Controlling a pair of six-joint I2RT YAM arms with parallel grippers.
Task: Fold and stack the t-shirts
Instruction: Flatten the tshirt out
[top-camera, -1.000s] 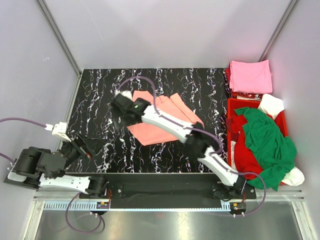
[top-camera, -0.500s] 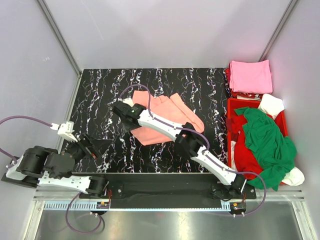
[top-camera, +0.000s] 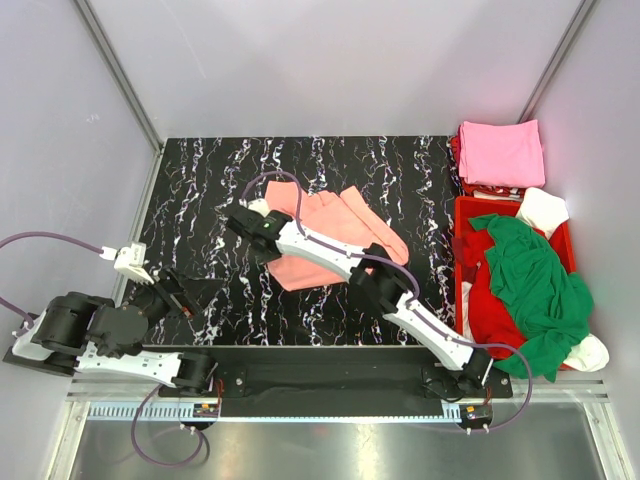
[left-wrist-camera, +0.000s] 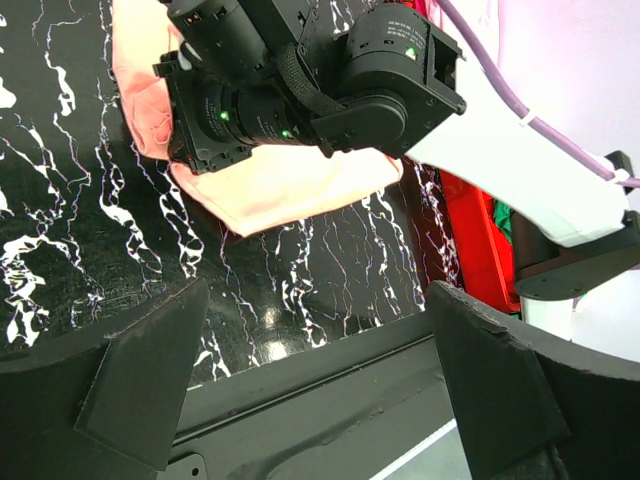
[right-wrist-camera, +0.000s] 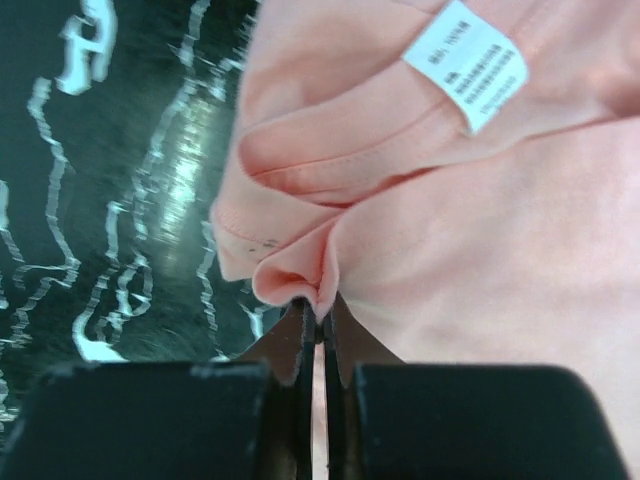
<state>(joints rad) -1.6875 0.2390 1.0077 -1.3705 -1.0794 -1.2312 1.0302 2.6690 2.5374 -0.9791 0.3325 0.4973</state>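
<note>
Right gripper (right-wrist-camera: 320, 325) pinches shut on one salmon-orange t-shirt's (top-camera: 335, 225) bunched edge at mid-table (top-camera: 200, 180); left gripper (left-wrist-camera: 315, 350), fingers apart, hovers empty at eight o'clock. One folded pink t-shirt (top-camera: 500, 152) lies at two o'clock.

White care label (right-wrist-camera: 466, 64) on the salmon-orange t-shirt (right-wrist-camera: 480, 250), print too blurred for reading.
</note>
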